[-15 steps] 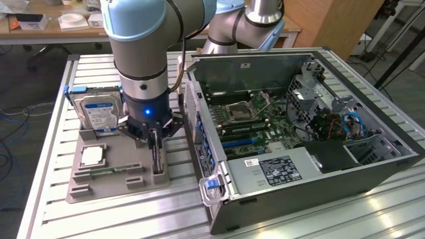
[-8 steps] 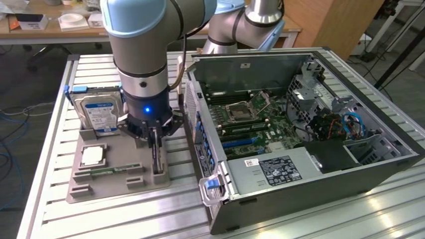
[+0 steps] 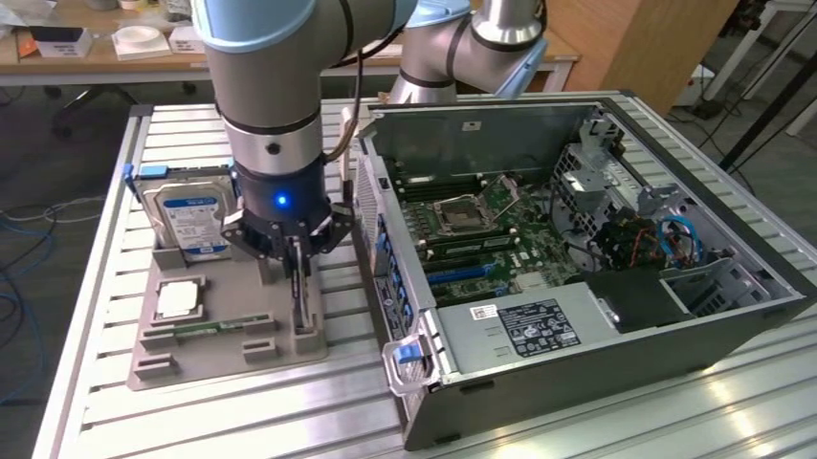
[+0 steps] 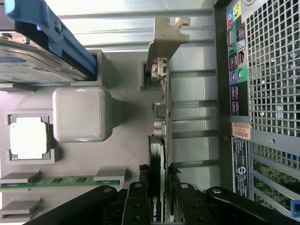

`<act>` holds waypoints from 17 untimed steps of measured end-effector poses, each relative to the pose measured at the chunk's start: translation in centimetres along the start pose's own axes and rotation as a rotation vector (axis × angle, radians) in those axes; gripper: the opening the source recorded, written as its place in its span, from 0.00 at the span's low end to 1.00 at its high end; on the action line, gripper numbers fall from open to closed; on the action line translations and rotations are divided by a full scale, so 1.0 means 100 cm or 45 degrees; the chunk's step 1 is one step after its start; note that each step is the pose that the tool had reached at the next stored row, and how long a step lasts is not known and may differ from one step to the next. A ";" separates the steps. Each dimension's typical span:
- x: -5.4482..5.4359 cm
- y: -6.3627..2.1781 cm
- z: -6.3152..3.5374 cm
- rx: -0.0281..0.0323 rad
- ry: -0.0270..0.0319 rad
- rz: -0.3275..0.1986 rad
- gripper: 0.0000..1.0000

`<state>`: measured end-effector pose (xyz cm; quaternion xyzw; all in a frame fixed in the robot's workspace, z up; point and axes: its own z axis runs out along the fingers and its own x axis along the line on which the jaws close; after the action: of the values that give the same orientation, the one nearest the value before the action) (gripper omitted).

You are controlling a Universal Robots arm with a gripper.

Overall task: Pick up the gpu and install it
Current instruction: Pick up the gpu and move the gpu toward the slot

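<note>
On a slatted metal table (image 3: 102,287), in the exterior view, one robot arm (image 3: 268,105) reaches straight down over one grey tray (image 3: 224,359). Its gripper (image 3: 298,263) sits on the top edge of the gpu (image 3: 302,306), a single dark card standing on edge in a slot along the tray side nearest the case. The tray also carries one hard drive (image 3: 191,218) upright at its far end, one processor (image 3: 179,298) lying flat, and one memory stick (image 3: 210,328) standing on edge near the front. One open computer case (image 3: 575,258) lies at the exterior view's right, just beside the tray, with a narrow strip of bare table between the two. At the exterior view's left the tray stops short of the table's edge.

In the wrist view, the gpu (image 4: 161,112) runs edge-on up the middle, its silver bracket (image 4: 166,40) at the far end past the tray's rim. Two black fingers (image 4: 136,204) are opening, one on each side of the card, so the gripper (image 4: 158,185) is letting go of it while it sits in its slot. On one side a single grey block (image 4: 82,114) rises from the tray, near the card but apart from it. Beyond it lie the processor (image 4: 29,137), the memory stick (image 4: 51,182) and the hard drive (image 4: 33,63) in its blue carrier. On the other side, bare slats separate the card from the rear panel of the computer case (image 4: 262,93).
</note>
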<state>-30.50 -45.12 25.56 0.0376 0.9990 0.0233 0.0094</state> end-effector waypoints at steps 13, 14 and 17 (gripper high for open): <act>0.000 0.0012 -0.0257 0.0000 0.0000 0.000 0.26; 0.000 0.0013 -0.0277 0.0000 0.0000 0.000 0.26; -0.001 0.0017 -0.0348 -0.0001 0.0000 0.000 0.26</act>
<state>-30.50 -45.12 29.04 0.0376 0.9990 0.0233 0.0093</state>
